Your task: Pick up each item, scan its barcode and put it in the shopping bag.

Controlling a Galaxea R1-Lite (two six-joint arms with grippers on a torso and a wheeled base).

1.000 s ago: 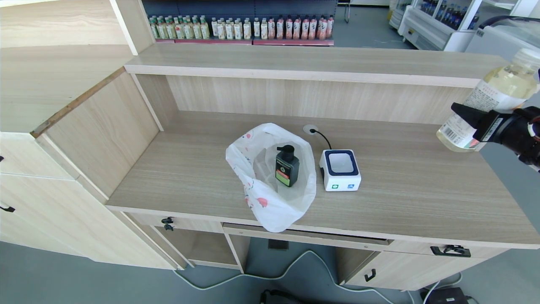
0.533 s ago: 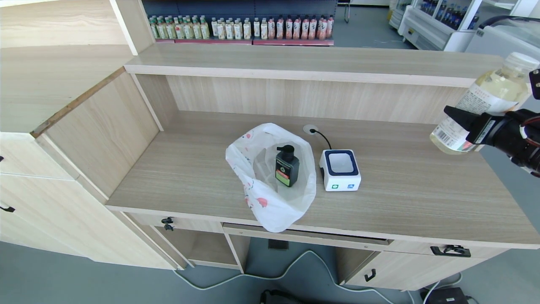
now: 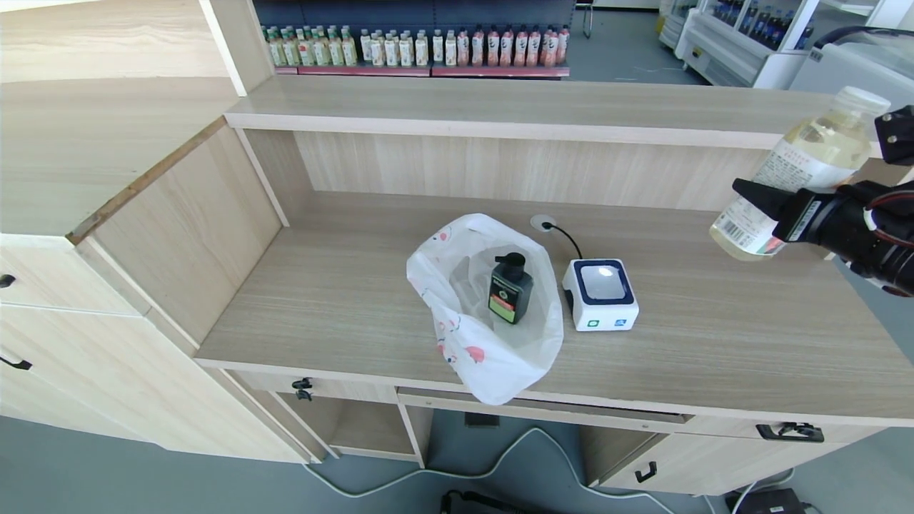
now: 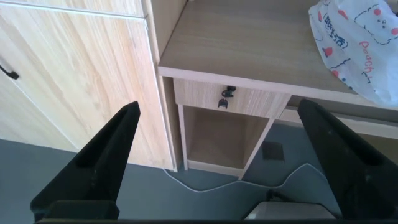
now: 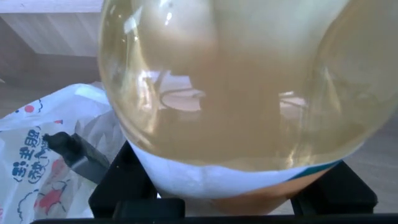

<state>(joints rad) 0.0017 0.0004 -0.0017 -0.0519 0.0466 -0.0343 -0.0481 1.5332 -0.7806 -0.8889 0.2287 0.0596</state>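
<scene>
A clear bottle of pale yellow drink (image 3: 807,153) hangs tilted in the air over the counter's right end, with my right gripper (image 3: 767,198) shut on its lower half. Its clear upper part looms large in the right wrist view. The white shopping bag (image 3: 464,335) stands open mid-counter with a black pump bottle (image 3: 510,289) upright inside. Just right of the bag sits the white barcode scanner (image 3: 600,294), window facing up. My left gripper (image 4: 217,162) is open and empty, high in front of the counter's left corner, with the bag (image 4: 357,43) off to one side.
The wooden counter (image 3: 714,335) has a raised back ledge (image 3: 500,107) and a side wall at the left. The scanner's cable (image 3: 564,239) runs to a port in the counter. Drawers and cupboard handles sit below the front edge. Shelves of bottles (image 3: 421,46) stand far behind.
My right gripper has carried the bottle leftward, nearer the scanner. The head camera has also shifted, sliding the whole scene to the right. Bag, pump bottle and scanner have not moved.
</scene>
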